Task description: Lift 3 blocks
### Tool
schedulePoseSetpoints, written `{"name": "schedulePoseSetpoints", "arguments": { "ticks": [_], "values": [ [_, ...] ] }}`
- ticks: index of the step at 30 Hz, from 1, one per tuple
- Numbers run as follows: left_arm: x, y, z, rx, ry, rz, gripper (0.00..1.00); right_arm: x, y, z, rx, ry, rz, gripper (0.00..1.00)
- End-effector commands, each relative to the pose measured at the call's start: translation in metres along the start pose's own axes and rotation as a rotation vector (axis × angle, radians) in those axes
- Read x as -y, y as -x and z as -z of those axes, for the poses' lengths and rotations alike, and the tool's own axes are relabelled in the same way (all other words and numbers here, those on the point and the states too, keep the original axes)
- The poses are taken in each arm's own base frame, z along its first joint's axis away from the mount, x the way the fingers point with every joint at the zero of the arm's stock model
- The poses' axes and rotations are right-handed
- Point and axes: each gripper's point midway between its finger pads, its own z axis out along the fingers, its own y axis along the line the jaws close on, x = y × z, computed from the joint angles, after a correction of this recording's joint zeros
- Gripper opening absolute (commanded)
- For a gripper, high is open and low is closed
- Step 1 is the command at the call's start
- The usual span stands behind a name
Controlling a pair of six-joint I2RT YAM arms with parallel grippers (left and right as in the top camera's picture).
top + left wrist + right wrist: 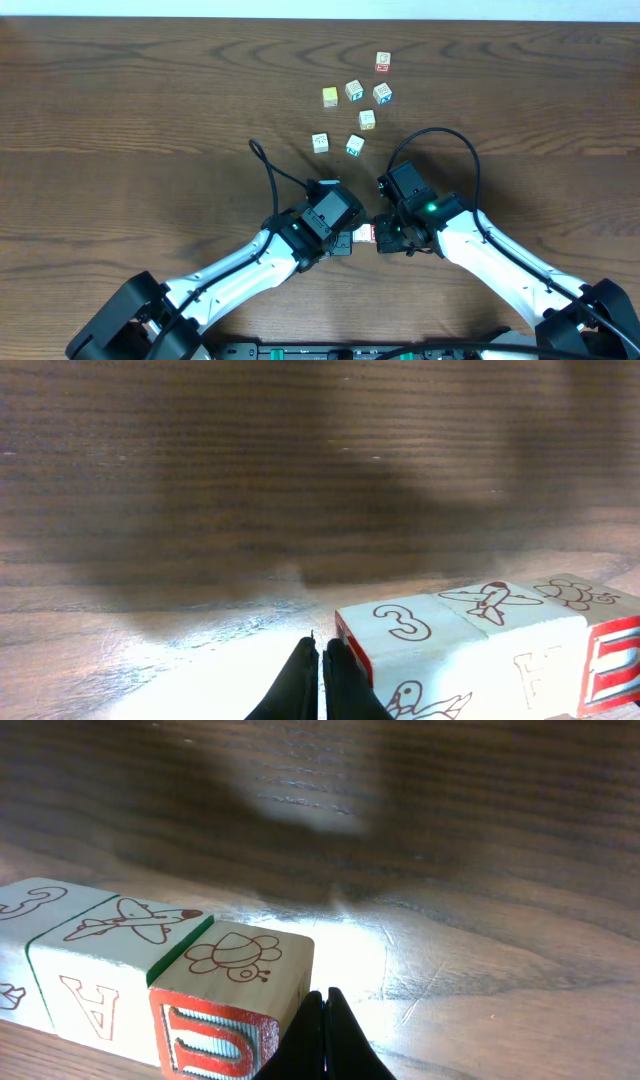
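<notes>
- Overhead: the three blocks (364, 235) sit in a row between left gripper (346, 241) and right gripper (384, 238); gathered, lift unconfirmed
- Left wrist: jaws shut, empty; tips against the row's end
- Right wrist: jaws shut, empty, at the other end; clearance from table (480, 870) unclear

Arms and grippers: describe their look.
The left arm and right arm have white shells on their long links, with black joints and wrists. A thin black cable loops from each: left cable, right cable. A green light glows on the right wrist. The left gripper and right gripper have slim black tapering fingers.
</notes>
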Motion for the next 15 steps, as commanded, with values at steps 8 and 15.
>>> {"name": "schedulePoseSetpoints", "arguments": {
  "ticks": [8, 15],
  "values": [
    [0.060, 0.020, 0.036, 0.048, -0.208, -0.042, 0.07, -0.058, 0.011, 0.029, 0.002, 0.211, 0.064, 0.01],
    [0.062, 0.024, 0.045, 0.068, -0.217, -0.051, 0.07, -0.061, 0.016, 0.034, 0.014, 0.218, 0.067, 0.01]
  ]
}}
